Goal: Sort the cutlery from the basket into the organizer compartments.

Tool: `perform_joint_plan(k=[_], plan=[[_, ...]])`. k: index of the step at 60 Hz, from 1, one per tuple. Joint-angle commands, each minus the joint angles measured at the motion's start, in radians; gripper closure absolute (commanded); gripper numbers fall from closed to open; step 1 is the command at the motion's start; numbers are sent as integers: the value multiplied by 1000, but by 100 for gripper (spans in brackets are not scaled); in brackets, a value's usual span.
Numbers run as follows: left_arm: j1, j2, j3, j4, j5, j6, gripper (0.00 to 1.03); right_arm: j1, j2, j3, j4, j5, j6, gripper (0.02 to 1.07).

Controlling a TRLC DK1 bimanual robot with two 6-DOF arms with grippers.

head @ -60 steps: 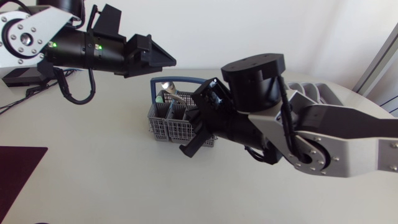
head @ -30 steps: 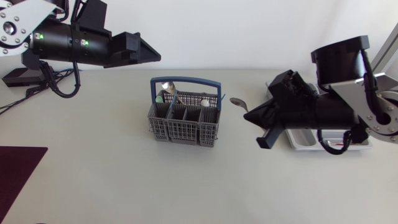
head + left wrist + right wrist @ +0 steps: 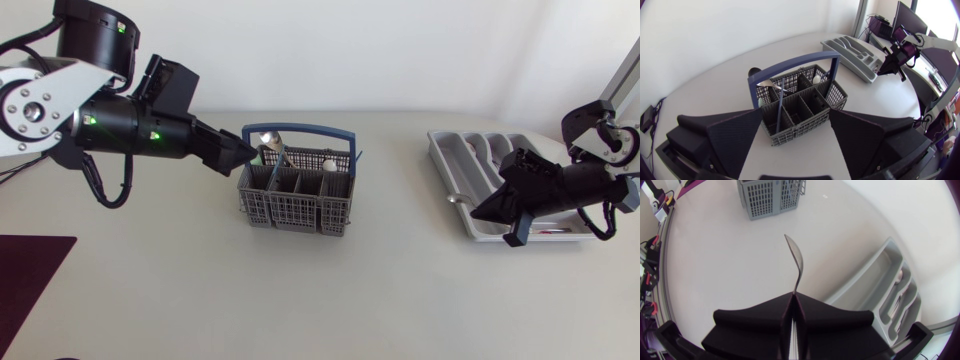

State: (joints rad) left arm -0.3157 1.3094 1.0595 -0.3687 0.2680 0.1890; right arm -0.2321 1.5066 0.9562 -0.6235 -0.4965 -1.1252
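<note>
The grey slotted basket (image 3: 296, 194) with a blue handle (image 3: 300, 130) stands mid-table and holds a spoon (image 3: 270, 143) and a white-tipped piece (image 3: 329, 165). My left gripper (image 3: 244, 156) hangs open at the basket's left end; from its wrist the basket (image 3: 796, 100) lies just ahead between the spread fingers (image 3: 735, 137). The grey organizer (image 3: 448, 160) sits at the right. My right gripper (image 3: 484, 212) is shut on a metal spoon (image 3: 796, 260), its bowl (image 3: 455, 199) pointing out over the organizer's left edge. The organizer's compartments (image 3: 892, 292) lie beside that gripper (image 3: 793, 305).
A dark red mat (image 3: 28, 272) lies at the table's front left corner. Some cutlery rests in the organizer's long compartments (image 3: 478, 150). Bare tabletop stretches between basket and organizer and along the front.
My right arm has carried the spoon from the basket rightward to the organizer. My left arm has swung down to the basket's left end and its fingers have spread wider.
</note>
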Motion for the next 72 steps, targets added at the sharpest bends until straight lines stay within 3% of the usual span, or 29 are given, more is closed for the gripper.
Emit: perform_joint_plan(k=[1,16,34,50,72], plan=[[-16,-21,-46,24,-23,40,11,-72,92,84,-58,1,-154,101],[-45,-27,-79,42,-59,58,11,-228,302,265,-165,38,-352,101],[-125,-47,-112,65,-153,75,11,-340,455,418,-194,92,-502,101],[-137,-68,-128,67,-187,79,12,-397,583,546,-219,164,-613,101],[-152,-90,-153,68,-211,81,12,-368,626,504,-127,228,-670,101]])
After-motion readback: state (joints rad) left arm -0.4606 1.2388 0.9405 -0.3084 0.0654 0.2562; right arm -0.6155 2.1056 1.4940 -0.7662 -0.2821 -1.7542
